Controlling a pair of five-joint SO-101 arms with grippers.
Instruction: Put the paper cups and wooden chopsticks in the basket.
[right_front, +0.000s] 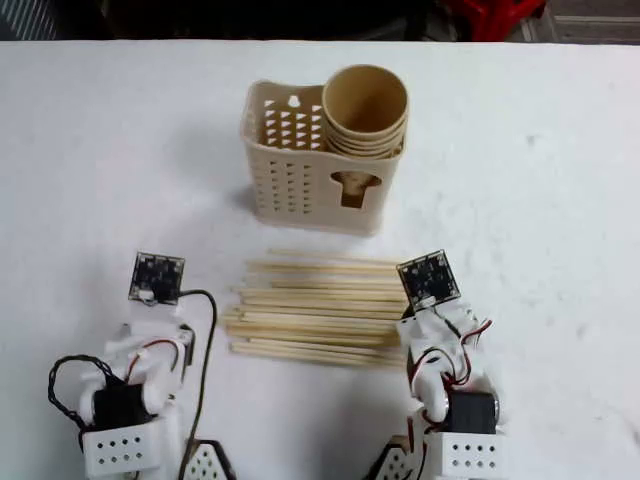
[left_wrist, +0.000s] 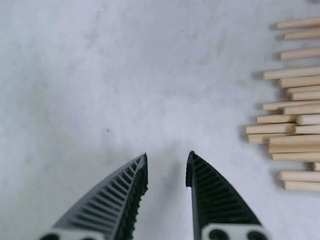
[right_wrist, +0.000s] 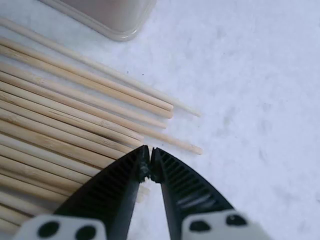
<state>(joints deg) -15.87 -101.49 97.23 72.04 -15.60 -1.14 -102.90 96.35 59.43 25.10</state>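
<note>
Nearest to me are my two hands, low over the surface (right_front: 540, 200), so I start with them. The left hand (left_wrist: 167, 162) hangs with its fingers a little parted and nothing between them, over bare surface just beside one end of the wooden chopsticks (right_front: 315, 310). The right hand (right_wrist: 149, 156) has its fingertips pressed together right over the opposite ends of the sticks. I see nothing gripped between them, though the tips hide the spot directly beneath. The chopsticks lie flat in a loose, roughly parallel bundle between the two arms, with their ends uneven. I judge that is why the arms flank the pile, one at each end, so either can work from the side it reaches best. Beyond the pile the basket (right_front: 300, 185) stands upright, close to the sticks but not touching them. The paper cups (right_front: 365, 100) sit nested in one stack inside it, at the end nearer my right arm, their rims rising above the basket wall. That leaves the other end of the basket free, and I take it as the sensible place for the sticks. So the cups look done and the chopsticks are the part not yet begun. The right hand would need to open before it can take a stick. Thin sticks lying flat and packed side by side could slip or roll when I pinch one.
</note>
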